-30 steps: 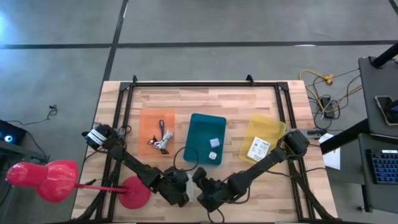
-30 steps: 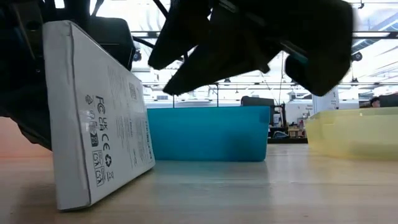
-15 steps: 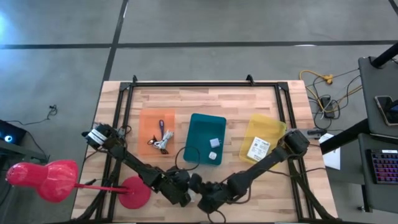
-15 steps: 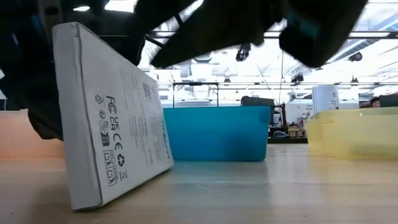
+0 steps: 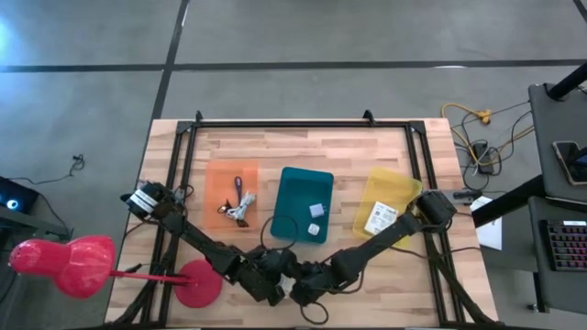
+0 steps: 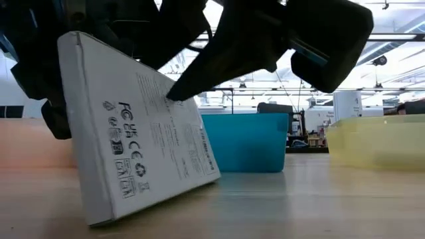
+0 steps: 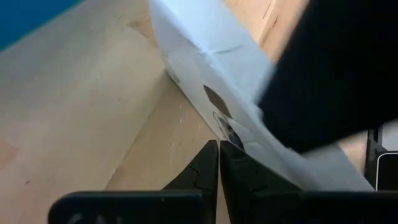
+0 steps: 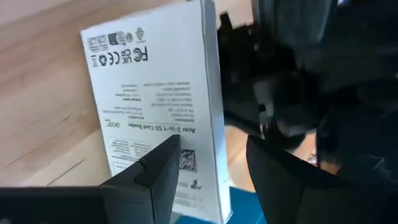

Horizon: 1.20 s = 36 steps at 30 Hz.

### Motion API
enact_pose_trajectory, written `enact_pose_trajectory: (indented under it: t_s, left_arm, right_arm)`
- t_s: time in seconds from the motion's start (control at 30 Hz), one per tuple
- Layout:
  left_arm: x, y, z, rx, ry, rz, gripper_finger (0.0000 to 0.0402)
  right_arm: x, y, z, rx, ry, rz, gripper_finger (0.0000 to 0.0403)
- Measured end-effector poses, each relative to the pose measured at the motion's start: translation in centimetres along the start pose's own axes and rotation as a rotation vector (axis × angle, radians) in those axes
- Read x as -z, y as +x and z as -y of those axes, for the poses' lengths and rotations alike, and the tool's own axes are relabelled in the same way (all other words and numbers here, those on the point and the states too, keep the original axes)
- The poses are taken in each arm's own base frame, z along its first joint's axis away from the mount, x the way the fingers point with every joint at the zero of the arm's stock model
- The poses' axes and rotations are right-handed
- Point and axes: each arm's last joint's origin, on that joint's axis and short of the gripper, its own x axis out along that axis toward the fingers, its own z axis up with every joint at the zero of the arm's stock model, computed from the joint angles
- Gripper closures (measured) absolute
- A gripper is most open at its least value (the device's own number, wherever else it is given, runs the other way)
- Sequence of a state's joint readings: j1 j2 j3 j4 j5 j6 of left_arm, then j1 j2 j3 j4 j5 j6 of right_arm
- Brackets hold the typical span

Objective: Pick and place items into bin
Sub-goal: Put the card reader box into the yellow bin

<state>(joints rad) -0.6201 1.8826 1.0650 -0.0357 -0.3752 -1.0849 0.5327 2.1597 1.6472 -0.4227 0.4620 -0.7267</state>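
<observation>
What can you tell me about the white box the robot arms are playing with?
The white box is flat and thin and looks like cardboard, with small dark print, logos and a code on its broad face. It stands tilted on one edge on the wooden table, near the front edge, in front of the teal bin. The left gripper, shut, rests against it. The right gripper has one finger across its printed face.

Bright backlight, blurred wrist views
</observation>
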Motion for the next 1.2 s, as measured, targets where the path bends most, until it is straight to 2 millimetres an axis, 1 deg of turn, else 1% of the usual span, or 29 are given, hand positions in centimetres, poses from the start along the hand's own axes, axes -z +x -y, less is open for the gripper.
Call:
enact_pose_trajectory:
  t_s: [0.23, 0.37, 0.57, 0.93, 1.2]
  left_arm:
    - [-0.1, 0.0, 0.1, 0.001, -0.002, 0.006, 0.0402]
    - [-0.4, -0.1, 0.5, 0.003, -0.007, 0.031, 0.0402]
    - [-1.4, -0.1, 1.0, 0.009, 0.019, 0.051, 0.0402]
    - [-2.3, 0.2, 0.7, -0.005, -0.001, 0.085, 0.0402]
    - [-3.0, 0.4, 0.8, 0.032, -0.03, 0.117, 0.0401]
  right_arm:
    - [0.8, 0.2, -0.4, -0.071, 0.068, -0.037, 0.0232]
    - [1.2, 0.3, -0.5, -0.114, 0.079, -0.047, 0.0232]
    - [1.1, 0.3, -0.6, -0.114, 0.075, -0.049, 0.0232]
    - [1.4, 0.0, -0.6, -0.131, 0.118, -0.083, 0.0232]
    - [1.3, -0.9, -0.3, -0.16, 0.162, -0.124, 0.0232]
